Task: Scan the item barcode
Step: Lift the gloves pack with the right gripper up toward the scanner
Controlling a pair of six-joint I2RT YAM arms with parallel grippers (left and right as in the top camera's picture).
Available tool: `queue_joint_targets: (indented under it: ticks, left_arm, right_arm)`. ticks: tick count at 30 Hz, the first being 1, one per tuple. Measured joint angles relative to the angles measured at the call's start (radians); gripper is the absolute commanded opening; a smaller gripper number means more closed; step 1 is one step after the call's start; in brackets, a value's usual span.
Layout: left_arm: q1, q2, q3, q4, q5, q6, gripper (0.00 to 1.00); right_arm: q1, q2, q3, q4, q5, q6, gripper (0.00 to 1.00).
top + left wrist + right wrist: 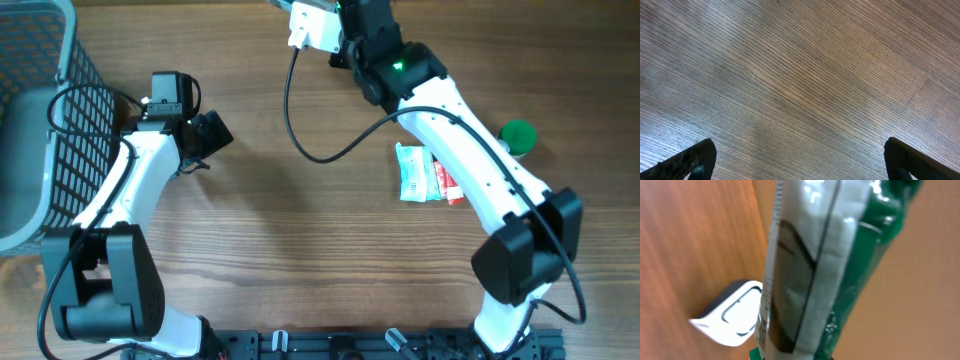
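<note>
Green and white, a glossy packet (pixel 830 265) fills most of the right wrist view, standing roughly on edge and very close to the lens. The right gripper (pixel 345 18) is clenched on it at the far edge of the table (pixel 300 230), a little right of centre (its fingers themselves are hidden in the wrist picture). Just left of the packet and lower down, the white scanner (pixel 732 315) lies on the wood, its flat face turned up. In the overhead view the arm's white camera mount sits just left of the right gripper, and a black cable (pixel 288 100) curves from it towards the near side and then right, over the right arm. No barcode can be made out on the packet.

The left gripper (pixel 210 133) hangs over bare wood on the left side of the table, its jaws released and spread wide; in its own wrist view only the two dark fingertips (pixel 687 160) show, one in each bottom corner, with nothing between them.

A grey wire basket (pixel 90 90) stands at the far left. On the right, partly under the right arm, lie a few white and red sachets (pixel 415 172), and further right sits a small green round thing (pixel 518 135).
</note>
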Motion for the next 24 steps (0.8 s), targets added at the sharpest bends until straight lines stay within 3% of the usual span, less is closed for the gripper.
queue_joint_targets:
  ticks: [6, 14, 24]
  left_arm:
    - [0.000, 0.000, 0.000, 0.000, 0.000, 0.000, 1.00]
    - [0.000, 0.000, 0.000, 0.000, 0.000, 0.000, 1.00]
    - [0.000, 0.000, 0.000, 0.000, 0.000, 0.000, 1.00]
  right_arm:
    - [-0.005, 0.151, 0.000, 0.190, 0.130, -0.098, 0.04]
    - [-0.037, 0.261, 0.000, 0.328, 0.157, -0.184, 0.04]
    - [-0.061, 0.276, 0.000, 0.270, 0.079, -0.026, 0.04]
